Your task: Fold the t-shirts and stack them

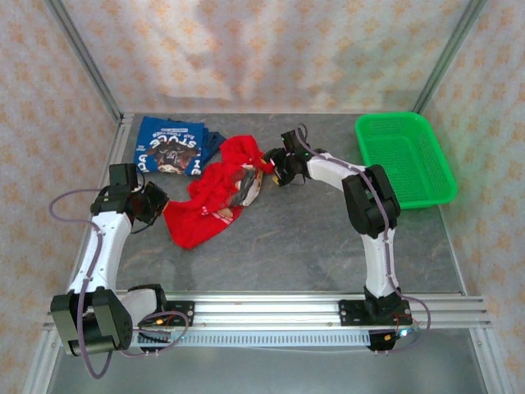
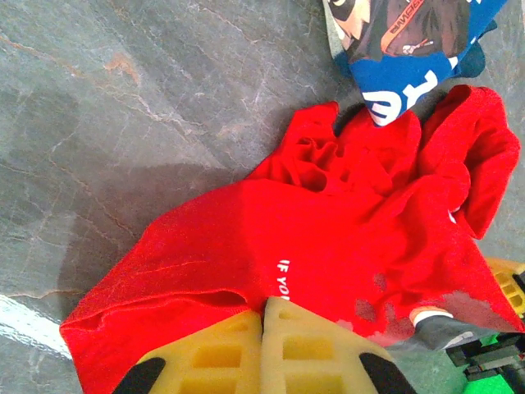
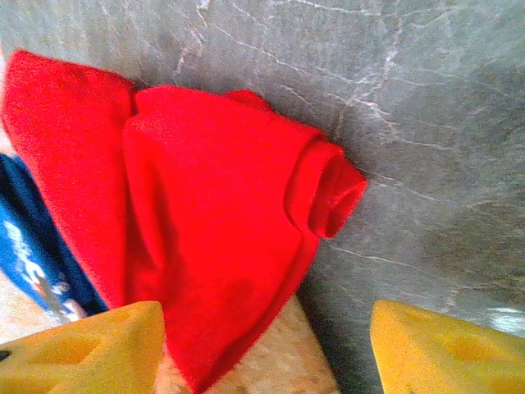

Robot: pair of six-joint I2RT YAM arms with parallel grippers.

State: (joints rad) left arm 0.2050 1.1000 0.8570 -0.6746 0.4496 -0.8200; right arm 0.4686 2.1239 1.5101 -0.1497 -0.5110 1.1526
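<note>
The red t-shirt (image 1: 215, 197) lies crumpled on the left half of the table, white lettering showing in the left wrist view (image 2: 328, 238). My left gripper (image 1: 162, 208) is at its near left edge, with the yellow fingers (image 2: 312, 345) pressed together on a fold of red cloth. At the shirt's far right end, my right gripper (image 1: 268, 168) stands open, and a hanging flap of the red t-shirt (image 3: 213, 205) lies between its fingers (image 3: 90, 349). The blue t-shirt (image 1: 168, 146) lies folded at the back left, touching the red one, with its white lettering (image 2: 402, 90) visible.
A green mesh basket (image 1: 404, 158) stands at the back right. The grey stone-pattern table (image 1: 312, 238) is bare between the arms. Metal frame posts and patterned walls close in the back and sides.
</note>
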